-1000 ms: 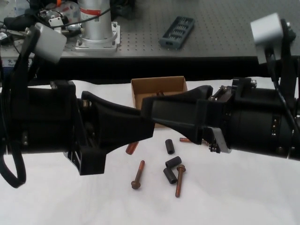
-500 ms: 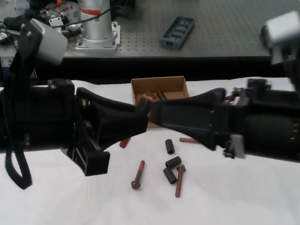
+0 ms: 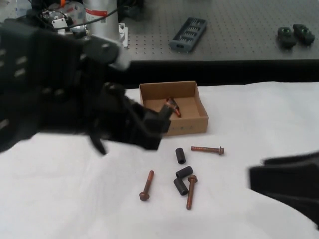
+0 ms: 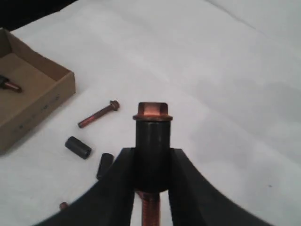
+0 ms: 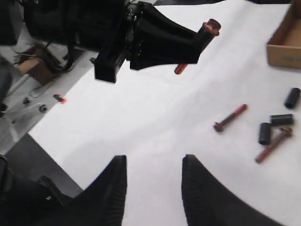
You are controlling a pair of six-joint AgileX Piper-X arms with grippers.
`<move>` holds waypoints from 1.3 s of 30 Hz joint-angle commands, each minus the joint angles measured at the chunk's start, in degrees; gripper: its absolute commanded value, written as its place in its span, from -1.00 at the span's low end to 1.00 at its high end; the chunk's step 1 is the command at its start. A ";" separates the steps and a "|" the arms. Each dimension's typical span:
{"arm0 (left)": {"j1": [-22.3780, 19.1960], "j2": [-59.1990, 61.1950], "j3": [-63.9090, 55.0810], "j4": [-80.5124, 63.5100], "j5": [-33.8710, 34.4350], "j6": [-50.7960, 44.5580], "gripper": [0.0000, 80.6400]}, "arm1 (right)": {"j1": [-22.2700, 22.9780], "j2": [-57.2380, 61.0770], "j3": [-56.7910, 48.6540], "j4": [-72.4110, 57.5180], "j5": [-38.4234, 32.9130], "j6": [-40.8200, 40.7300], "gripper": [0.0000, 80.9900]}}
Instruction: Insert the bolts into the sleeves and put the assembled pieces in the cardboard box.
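Cloth (image 3: 249, 109), white, covered the bench. The cardboard box (image 3: 192, 124) sat on it, one assembled piece (image 3: 172, 106) inside. The left gripper (image 4: 153, 162), by the box's nine o'clock edge, was clamped on a sleeve (image 4: 151, 141) with a bolt (image 4: 152, 110) through it. The right gripper (image 5: 154, 162) hung with fingers apart. At the box's six o'clock lay loose bolts (image 3: 207, 149) and sleeves (image 3: 180, 155).
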 commanded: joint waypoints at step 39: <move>6.68 59.93 -65.56 26.65 -9.91 -1.14 0.17 | -0.25 -12.75 -0.35 19.66 9.66 -2.13 -0.96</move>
